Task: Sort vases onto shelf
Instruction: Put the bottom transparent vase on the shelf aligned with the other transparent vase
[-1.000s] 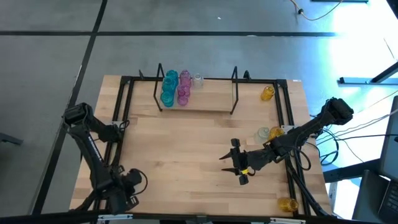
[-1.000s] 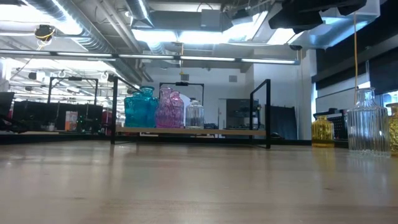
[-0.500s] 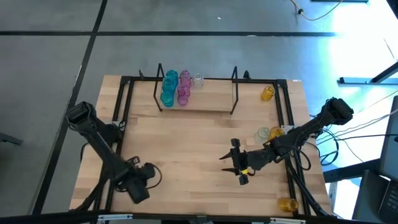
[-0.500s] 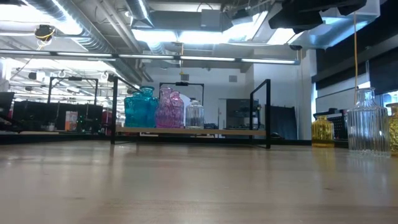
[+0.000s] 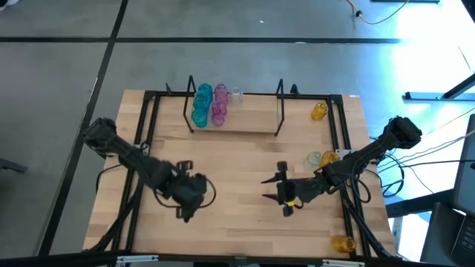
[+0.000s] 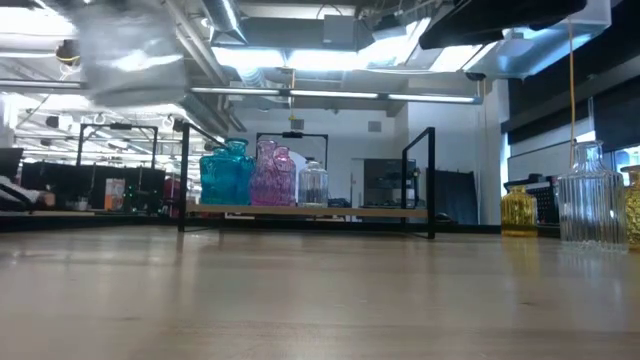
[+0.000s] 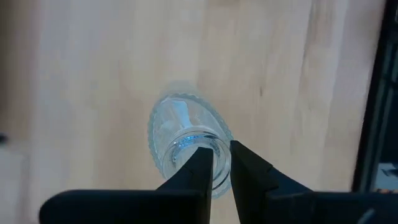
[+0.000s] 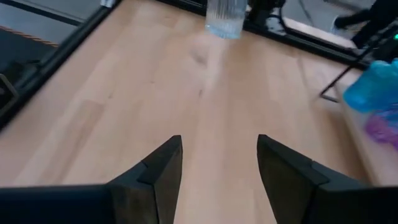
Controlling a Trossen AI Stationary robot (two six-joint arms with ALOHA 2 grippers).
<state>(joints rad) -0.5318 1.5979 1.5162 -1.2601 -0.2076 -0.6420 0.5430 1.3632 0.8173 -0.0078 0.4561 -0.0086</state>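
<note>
- Left pincer (image 7: 214,163) is pinching the rim of a clear vase (image 7: 186,140), carried above the desk (image 5: 237,159) on the near-left side. We grip only one wall at the mouth, so our worry is that the glass swings or slips out on a quick move toward the shelf (image 5: 236,119).
- In the high view the arm covers that carried vase; only the left wrist view shows it, and we hold it well above the desk.
- The shelf's left end holds teal vases (image 5: 201,104), pink vases (image 5: 219,106) and one clear vase (image 5: 236,94), packed tight. Setting ours down beside them could knock one over.
- Right pincer (image 5: 283,198) hovers with fingers spread, empty, over mid-desk. We'd watch for the arms crossing there.
- Right side: a yellow vase (image 5: 319,110) beyond the shelf end, a clear one (image 5: 315,159) beside the right arm, partly hidden, and a yellow one (image 5: 343,242) at the near corner.
</note>
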